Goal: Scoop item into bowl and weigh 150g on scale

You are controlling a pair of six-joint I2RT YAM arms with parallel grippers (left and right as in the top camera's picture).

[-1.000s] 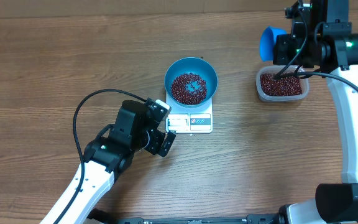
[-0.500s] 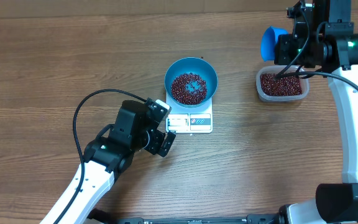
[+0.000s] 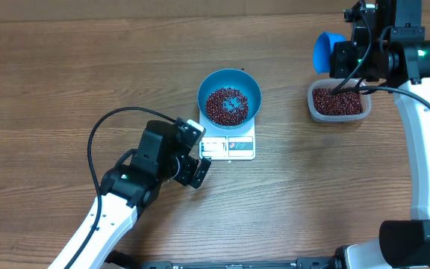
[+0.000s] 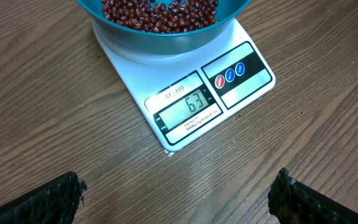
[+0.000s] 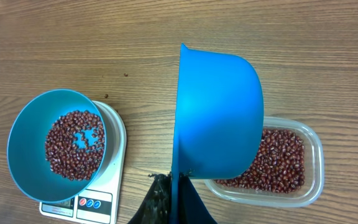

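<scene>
The blue bowl point(image 3: 254, 88) stands on the white scale point(image 3: 234, 146), holding a shallow layer of dark red beans point(image 3: 226, 106). The left wrist view shows the scale's display point(image 4: 188, 106) reading 63. My left gripper point(image 4: 178, 193) hovers open just in front of the scale, with nothing between its fingers. Over at the right, my right gripper point(image 5: 178, 186) is shut on the handle of a small blue scoop point(image 5: 219, 112). The scoop is turned on its side above the far-left end of the clear tub point(image 5: 312, 174) of beans point(image 5: 278, 165). Its inside is hidden.
The left arm point(image 3: 125, 187) and its black cable loop lie left of the scale. The right arm point(image 3: 424, 149) runs along the table's right edge. Bare wooden table lies between the scale and the tub.
</scene>
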